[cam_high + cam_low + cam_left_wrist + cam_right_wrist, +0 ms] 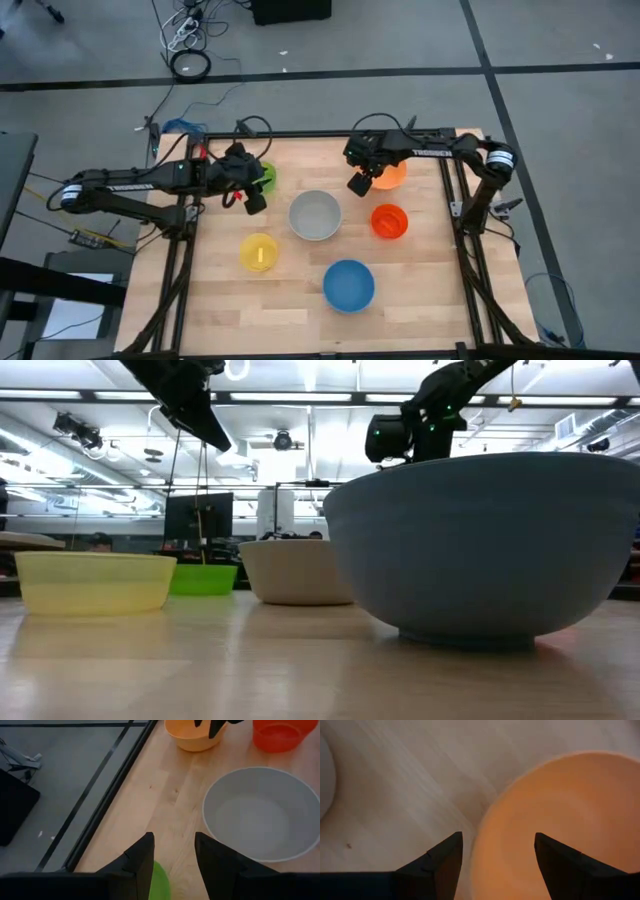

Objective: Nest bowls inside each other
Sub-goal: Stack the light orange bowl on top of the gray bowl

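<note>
Six bowls stand upright on the wooden table: green [266, 178], grey [315, 215], orange [392, 176], red [389, 221], yellow [259, 251] and blue [348, 285]. None sits inside another. My left gripper [174, 837] hangs open, high over the near edge of the green bowl [159, 881], pointing toward the grey bowl [262, 815]. My right gripper [497, 837] is open and points down over the left rim of the orange bowl [560, 820], one finger above the bowl's inside and one above the table outside it. No touch shows.
The bowls are spread over the table's middle, with bare wood between them and along the near edge. The black frame rails [180, 250] run along the table's left and right sides. In the low view the blue bowl [480, 540] fills the foreground and hides the orange one.
</note>
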{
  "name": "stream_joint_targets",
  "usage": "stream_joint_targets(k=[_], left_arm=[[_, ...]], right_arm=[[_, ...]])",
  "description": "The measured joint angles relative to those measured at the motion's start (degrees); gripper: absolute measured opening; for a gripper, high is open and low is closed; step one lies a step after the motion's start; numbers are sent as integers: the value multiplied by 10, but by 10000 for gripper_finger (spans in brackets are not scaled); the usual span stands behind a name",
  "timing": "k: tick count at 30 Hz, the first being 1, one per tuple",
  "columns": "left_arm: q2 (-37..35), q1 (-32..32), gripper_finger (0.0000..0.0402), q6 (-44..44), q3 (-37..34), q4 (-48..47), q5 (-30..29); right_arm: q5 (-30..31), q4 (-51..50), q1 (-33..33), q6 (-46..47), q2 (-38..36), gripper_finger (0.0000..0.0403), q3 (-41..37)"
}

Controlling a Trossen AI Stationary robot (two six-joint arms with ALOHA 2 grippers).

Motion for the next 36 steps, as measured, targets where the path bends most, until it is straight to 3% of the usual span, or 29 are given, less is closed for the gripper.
stream_joint_targets(k=[8, 12, 15, 20, 25, 31, 36], left_arm=[[0, 0, 152, -7, 0, 1, 0], [0, 0, 152, -14, 0, 0, 0], [0, 0, 152, -19, 0, -1, 0], [0, 0, 152, -28, 0, -5, 0], [0, 0, 152, -32, 0, -9, 0], [0, 0, 152, -32, 0, -6, 0], [0, 0, 152, -32, 0, 15, -9]], right_arm=[[9, 36, 3, -1, 52, 224, 0], [31, 50, 2, -6, 80, 195, 0], [31, 50, 0, -15, 93, 144, 0], [45, 45, 1, -47, 92, 19, 0], [92, 20, 10, -70, 53, 4, 0], [105, 11, 42, -89, -29, 1, 0], [9, 90, 111, -102, -83, 1, 0]])
